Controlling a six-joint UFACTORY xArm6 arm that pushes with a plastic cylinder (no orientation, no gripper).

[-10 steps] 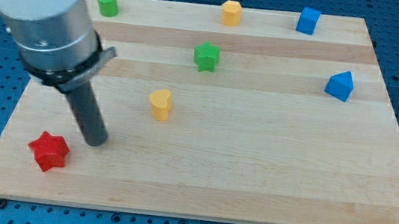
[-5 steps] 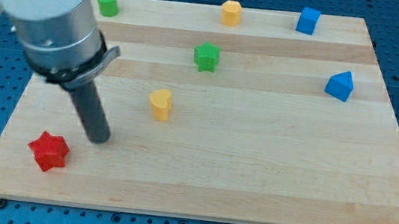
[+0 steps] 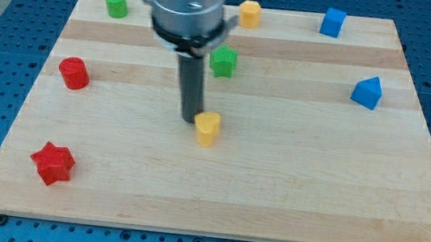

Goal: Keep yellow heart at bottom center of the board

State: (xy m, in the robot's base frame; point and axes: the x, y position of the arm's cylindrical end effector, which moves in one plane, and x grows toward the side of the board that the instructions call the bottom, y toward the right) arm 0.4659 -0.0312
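Landmark: yellow heart (image 3: 208,127), standing a little to the view's left of the middle of the bench (image 3: 289,186), in its middle band rather than by the bottom edge.
My tip (image 3: 190,119): touching or all but touching the yellow heart, on its upper-left side in the view; the dark rod rises straight up from there.
Tool: none to spread or press together; the arm ends in the bare rod, and nothing is pinched.
Green star (image 3: 223,61): above the yellow heart, just to the rod's right, well apart from the heart.
Yellow hexagon (image 3: 250,13): far above the yellow heart, at the top edge.
Green cylinder (image 3: 116,3): far up and to the left of the yellow heart.
Red cylinder (image 3: 74,73): well to the left of the yellow heart, slightly higher.
Red star (image 3: 53,163): well to the left of the yellow heart and lower.
Blue cube (image 3: 332,23): up and to the right of the yellow heart.
Blue triangular block (image 3: 367,92): well to the right of the yellow heart, somewhat higher.
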